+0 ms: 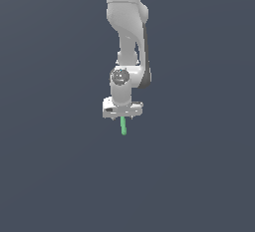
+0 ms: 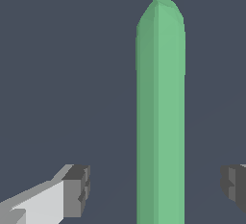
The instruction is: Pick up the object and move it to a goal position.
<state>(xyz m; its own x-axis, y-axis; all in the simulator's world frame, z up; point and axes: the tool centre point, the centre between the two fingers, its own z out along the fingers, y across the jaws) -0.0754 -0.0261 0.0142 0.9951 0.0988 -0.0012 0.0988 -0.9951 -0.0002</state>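
Hovering w/ pads spread wide, the gripper (image 1: 122, 114) straddles the green rod (image 1: 123, 126), whose long axis runs 12-to-6 o'clock, untouched betw. both fingertips (image 2: 77, 191).

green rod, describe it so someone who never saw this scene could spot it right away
In the exterior view, find the white robot arm coming down from the top centre and follow it to its gripper. The green rod juts out just below the gripper; the wrist view shows it between the open fingers, touching neither. It is the only bright green thing against the plain dark grey background.
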